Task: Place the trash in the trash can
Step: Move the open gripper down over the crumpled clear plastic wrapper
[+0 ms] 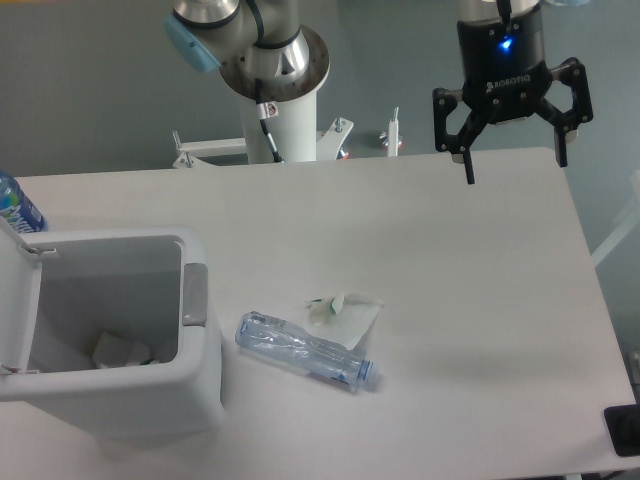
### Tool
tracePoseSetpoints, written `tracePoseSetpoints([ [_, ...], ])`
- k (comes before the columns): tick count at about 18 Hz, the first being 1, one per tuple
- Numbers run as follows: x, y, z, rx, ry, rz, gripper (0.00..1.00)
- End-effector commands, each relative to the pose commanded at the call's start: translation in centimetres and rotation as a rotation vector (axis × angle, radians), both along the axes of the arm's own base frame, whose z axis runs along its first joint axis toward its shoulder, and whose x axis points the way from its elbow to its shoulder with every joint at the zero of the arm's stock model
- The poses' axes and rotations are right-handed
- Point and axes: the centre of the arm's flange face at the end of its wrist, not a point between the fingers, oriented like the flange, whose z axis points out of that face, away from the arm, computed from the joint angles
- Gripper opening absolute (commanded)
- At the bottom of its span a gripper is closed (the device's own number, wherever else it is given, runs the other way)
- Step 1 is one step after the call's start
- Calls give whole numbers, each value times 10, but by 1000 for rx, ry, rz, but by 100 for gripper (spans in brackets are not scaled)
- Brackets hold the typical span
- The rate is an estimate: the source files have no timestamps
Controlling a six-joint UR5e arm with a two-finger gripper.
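A crushed clear plastic bottle with a pale blue cap lies on its side on the white table, just right of the trash can. A small crumpled white wrapper with green bits rests right behind it. The trash can is a white bin at the front left, its lid flipped open to the left, with some white scraps inside. My gripper hangs high over the table's far right side, well away from the trash, fingers spread open and empty.
An uncrushed blue-labelled bottle peeks out at the left edge behind the bin's lid. The arm's base column stands behind the table's far edge. A dark object sits at the front right corner.
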Motion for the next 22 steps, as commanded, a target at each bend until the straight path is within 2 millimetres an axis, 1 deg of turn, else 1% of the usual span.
tracePoseSetpoints([
  [7,0,0,0,4,4,5,100],
  [11,-1,3,-6,-1,-5,-2,100],
  [12,-1,4,-11,-4,-12,-8,100],
  [14,2,3,-26,-12,-34,-5,100],
  [16,8,3,-47,-15,-41,-10,100],
  [17,15,3,-53,-14,-40,-15,100],
  [19,24,0,-75,-34,-67,-28,100],
  [20,29,1,-81,-38,-77,-37,100],
  [22,40,10,-97,-56,-101,-71,100],
])
